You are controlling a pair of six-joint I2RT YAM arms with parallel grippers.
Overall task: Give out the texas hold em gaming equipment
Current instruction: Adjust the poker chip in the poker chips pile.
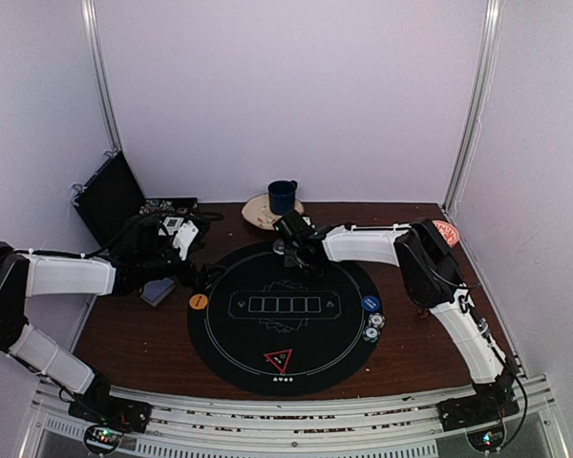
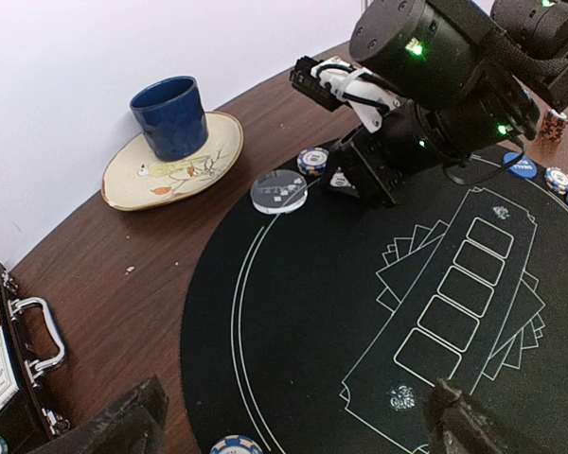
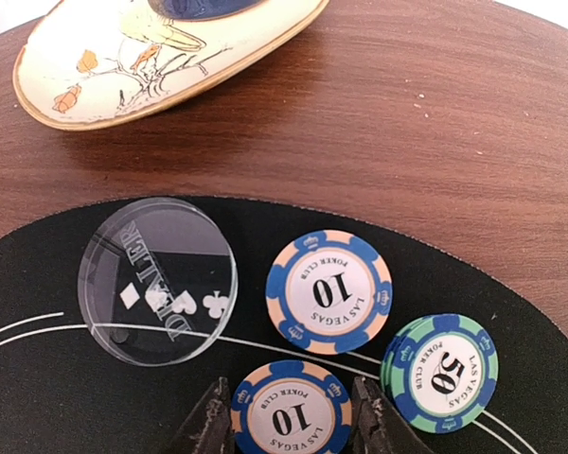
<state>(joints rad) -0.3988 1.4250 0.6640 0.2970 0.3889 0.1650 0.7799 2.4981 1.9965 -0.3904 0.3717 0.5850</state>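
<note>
My right gripper is at the far edge of the round black mat. In the right wrist view its jaws close on the edges of a blue-and-peach "10" poker chip lying at mat level. Beside it are another "10" chip, a small stack of green "50" chips and a clear dealer button. My left gripper hovers open and empty over the mat's left edge, with one chip below it. Grey-blue cards lie on the table under my left arm.
An orange disc, a blue disc, two chips and a red-edged triangle sit on the mat. A dark blue mug stands on a cream plate behind it. An open black case is far left, a red-patterned bowl far right.
</note>
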